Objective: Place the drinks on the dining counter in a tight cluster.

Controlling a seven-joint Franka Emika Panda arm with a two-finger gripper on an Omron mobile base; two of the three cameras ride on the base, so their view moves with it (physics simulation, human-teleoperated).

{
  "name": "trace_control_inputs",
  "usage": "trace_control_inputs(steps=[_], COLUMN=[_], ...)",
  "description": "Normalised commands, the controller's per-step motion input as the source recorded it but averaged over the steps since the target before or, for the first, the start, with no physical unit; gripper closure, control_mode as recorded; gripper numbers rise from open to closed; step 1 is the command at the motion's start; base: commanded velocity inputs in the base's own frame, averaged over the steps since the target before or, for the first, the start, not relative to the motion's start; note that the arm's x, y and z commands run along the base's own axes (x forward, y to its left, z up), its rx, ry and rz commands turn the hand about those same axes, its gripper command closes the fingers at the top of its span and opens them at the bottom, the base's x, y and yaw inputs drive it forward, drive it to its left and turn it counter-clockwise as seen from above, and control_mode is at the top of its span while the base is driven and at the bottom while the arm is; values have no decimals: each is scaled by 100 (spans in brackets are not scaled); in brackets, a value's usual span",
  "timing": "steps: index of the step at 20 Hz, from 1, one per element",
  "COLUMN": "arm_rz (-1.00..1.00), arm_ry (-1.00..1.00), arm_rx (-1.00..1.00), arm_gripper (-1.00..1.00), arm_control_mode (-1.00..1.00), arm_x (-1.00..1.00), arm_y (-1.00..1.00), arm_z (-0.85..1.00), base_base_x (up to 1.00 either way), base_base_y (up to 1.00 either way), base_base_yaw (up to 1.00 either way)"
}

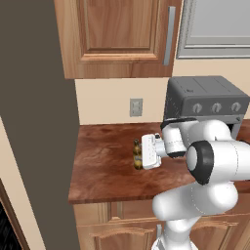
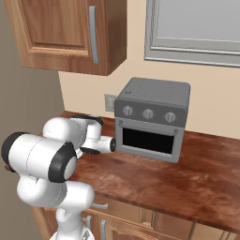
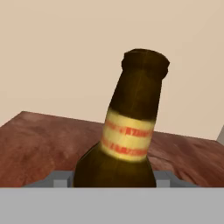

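The slim amber-brown bottle (image 3: 131,140) stands upright on the counter (image 1: 102,166) that also carries the grey toaster oven (image 2: 152,119) — not the dining counter, so it has yet to be carried there. In the hand view the bottle rises dead ahead and very close, its body set between the two small grey finger pads (image 3: 59,178) at the bottom edge, its neck with the yellow-and-red label above them. Its long axis is vertical, and the pincer (image 1: 138,155) reaches it from the side, level with the lower body; in the left base view a sliver of brown glass shows just beyond the white hand, near the counter's middle and well left of the oven. The fingers appear drawn in against the bottle's sides, yet the actual contact is cut off by the bottom of the hand view, so whether they already clamp the glass or merely bracket it I cannot tell. The coming move, as I judge it, turns on that — a firm hold low on the body, then a straight lift that keeps the bottle vertical. In the right base view the arm's own bulk covers the hand and bottle. The bottle's base is hidden in every view but the left base one.
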Motion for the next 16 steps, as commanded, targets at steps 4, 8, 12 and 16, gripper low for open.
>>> trace_control_inputs(steps=[4,8,12,16], arm_rz=[-2,-1,0,0], arm_ry=[0,0,5,8], arm_rx=[2,9,4,1], arm_gripper=[100,100,100,100], arm_control_mode=[-100,-100,-100,-100], arm_x=[-12,-30,-39,-43], arm_y=[0,-3,-1,-10], arm_z=[11,34,44,44], base_base_x=[0,0,0,0], base_base_y=[0,0,0,0], base_base_yaw=[0,0,0,0])
